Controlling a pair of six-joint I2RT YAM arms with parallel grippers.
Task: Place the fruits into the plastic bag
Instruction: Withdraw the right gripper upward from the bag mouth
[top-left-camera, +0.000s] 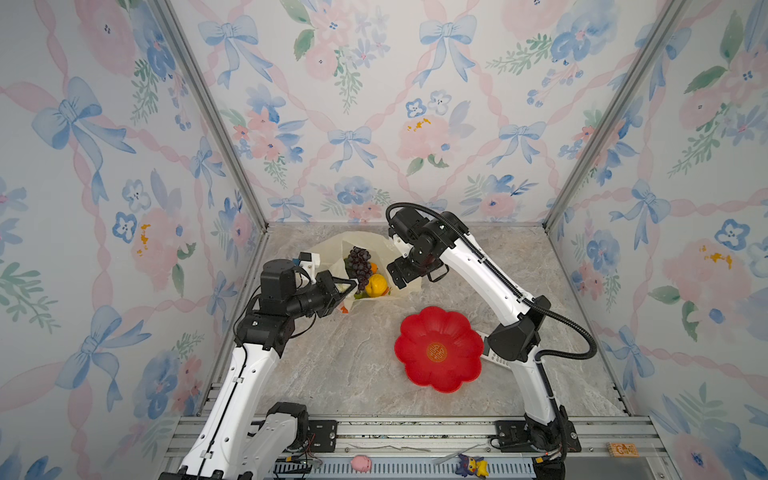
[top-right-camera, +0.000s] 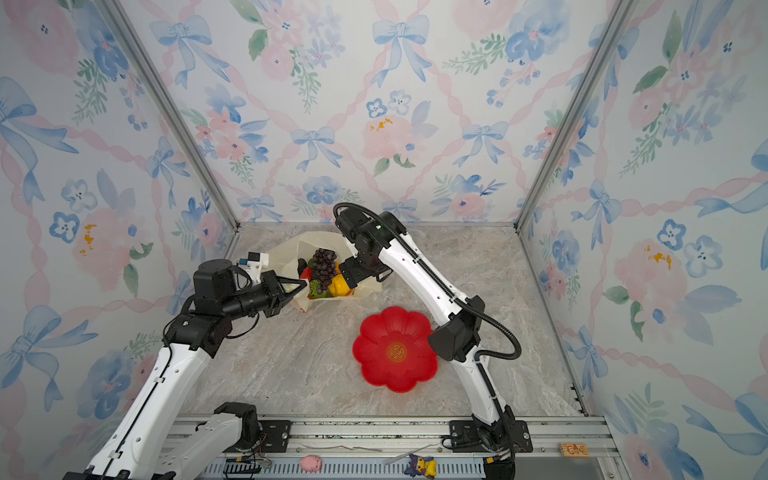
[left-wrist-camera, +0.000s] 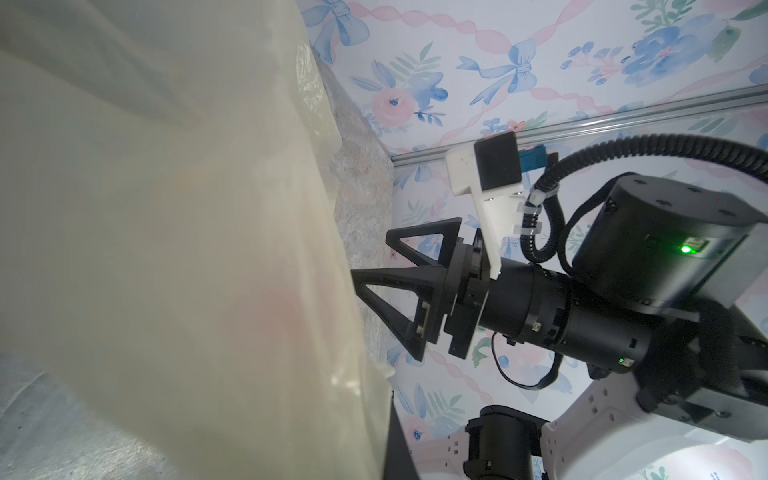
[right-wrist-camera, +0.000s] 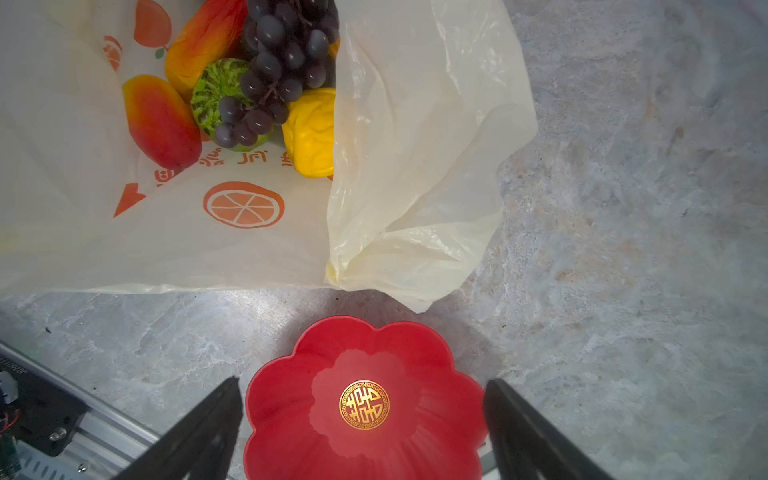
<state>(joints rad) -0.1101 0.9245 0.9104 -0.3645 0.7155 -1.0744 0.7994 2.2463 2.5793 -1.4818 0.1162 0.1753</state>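
**Reader:** Fig. 1, setting: a grey marbled table (top-left-camera: 332, 365) boxed in by wallpaper (top-left-camera: 374, 104) of blue bows and pink flowers. Where are the fruits (top-left-camera: 368, 274)?

**Robot:** Inside the plastic bag (top-left-camera: 328, 251). It sits toward the back of the table, left of centre in both top views, with its mouth gaping upward. My right wrist view shows:
- (a) grapes (right-wrist-camera: 282, 62), a dark bunch lying on top
- (b) green ball (right-wrist-camera: 214, 83), partly under the bunch
- (c) yellow fruit (right-wrist-camera: 311, 133), lumpy, against the bag's wall
- (d) red-yellow mango (right-wrist-camera: 162, 120)
- (e) orange mango (right-wrist-camera: 203, 41)

Orange fruit pictures and writing are printed on the film.

**Reader:** And your jaws?

**Robot:** My left gripper (top-left-camera: 354, 282) is closed on the bag's near rim, pinching the film. In my left wrist view the bag (left-wrist-camera: 187, 208) fills much of the frame's left half. My right gripper (right-wrist-camera: 362, 381) has its fingers wide apart with nothing between them. In both top views it hangs at the bag's right side, close to the yellow fruit. Whether a finger touches the film I cannot tell.

**Reader:** What lies further out?

**Robot:** A red dish (top-left-camera: 438, 349), flower-shaped with a gold emblem, stands on the table in front of the bag and to its right, apart from it. On the rail at the table's front edge lie a pink toy (top-left-camera: 360, 462) and a yellow-and-purple toy (top-left-camera: 471, 465).
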